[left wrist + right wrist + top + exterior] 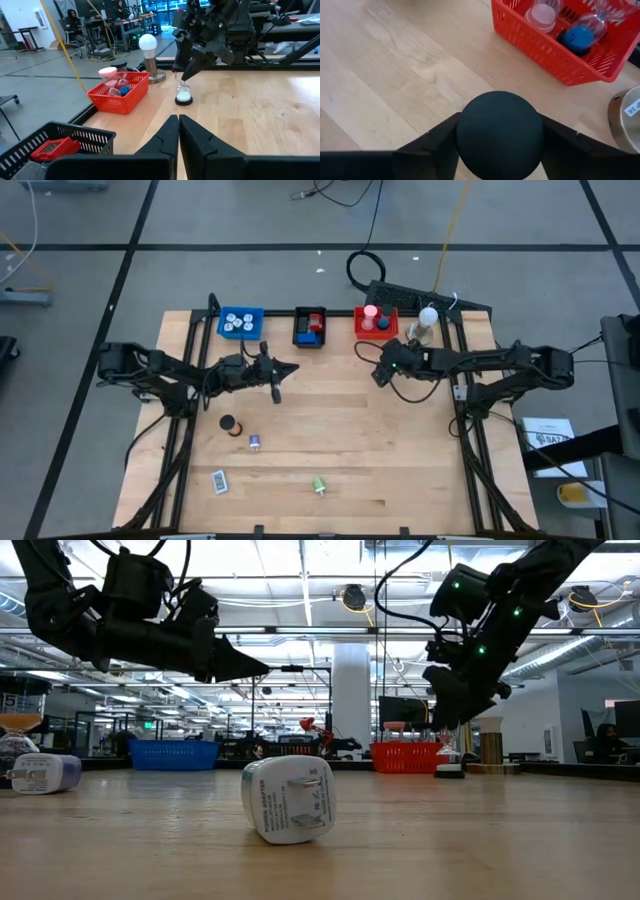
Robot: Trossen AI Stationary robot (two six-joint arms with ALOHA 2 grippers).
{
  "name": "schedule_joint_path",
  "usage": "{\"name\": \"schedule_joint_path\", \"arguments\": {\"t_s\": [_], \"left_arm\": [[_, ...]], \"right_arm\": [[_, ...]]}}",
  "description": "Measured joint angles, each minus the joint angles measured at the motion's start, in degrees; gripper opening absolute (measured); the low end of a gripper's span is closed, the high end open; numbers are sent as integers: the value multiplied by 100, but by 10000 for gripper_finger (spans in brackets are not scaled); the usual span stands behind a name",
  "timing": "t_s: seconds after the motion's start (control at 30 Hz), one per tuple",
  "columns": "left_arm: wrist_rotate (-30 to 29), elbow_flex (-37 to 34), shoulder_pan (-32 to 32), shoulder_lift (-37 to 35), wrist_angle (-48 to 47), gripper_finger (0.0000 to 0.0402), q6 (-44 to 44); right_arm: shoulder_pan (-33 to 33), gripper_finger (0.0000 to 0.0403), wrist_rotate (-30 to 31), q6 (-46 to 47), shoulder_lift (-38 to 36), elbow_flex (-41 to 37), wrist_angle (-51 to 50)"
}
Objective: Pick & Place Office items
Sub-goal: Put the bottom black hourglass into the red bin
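A small hourglass (184, 93), with a black base, a black top cap and white sand, stands on the table in front of the red tray (375, 323). My right gripper (185, 76) is above it, shut on its top. My left gripper (178, 126) is shut and holds nothing; it hovers over the table near the black tray (310, 327), pointing toward the right arm. Loose office items lie toward the near edge: a black cylinder (228, 423), a purple one (254, 442), a white-and-teal rectangle (219, 480), and a green-and-white plug adapter (290, 799). My right gripper holds the hourglass by its round black top cap (499, 131), pinched between the two fingers (440, 139). The fingers come from above, pointing down. The hourglass is upright below them with its black base (184, 100) on the table.
Three trays line the far edge: blue (240, 322) with white items, black with red and blue pieces, red with a pink and a blue hourglass. The white ball-topped stand (428, 320) is right of the red tray, close to my right gripper. Bare wood lies between the arms.
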Motion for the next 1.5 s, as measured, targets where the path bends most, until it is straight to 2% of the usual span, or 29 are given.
{"name": "schedule_joint_path", "arguments": {"t_s": [0.13, 0.23, 0.4, 0.53, 0.77, 0.93, 1.13, 1.3, 1.5], "left_arm": [[0, 0, 0, 0, -3, 4, 0], [0, 0, 0, 0, -3, 10, 0], [-4, 0, 0, 0, -3, 16, 0], [-4, 0, 0, 0, -3, 4, 0], [-17, 0, 0, 0, -3, 17, 40], [-39, 0, 0, 0, -14, 4, 70], [-50, 0, 0, 0, -23, 19, 57], [-48, 0, -2, 0, -36, 4, 64], [-49, 0, -2, 0, -45, 19, 64]], "right_arm": [[0, 202, -43, -121, -247, -2, -15], [-94, 202, -46, -184, -614, 64, -40], [-696, 202, 11, -336, -897, 508, -169], [-1362, 202, -67, -591, -669, 806, -106], [-2161, 202, -624, -965, -254, 944, 212], [-2338, 202, -752, -1142, -4, 944, 446], [-2365, 202, -741, -1339, 365, 944, 821], [-2388, 202, -753, -1392, 580, 944, 925], [-2467, 202, -756, -1394, 750, 944, 874]]}}
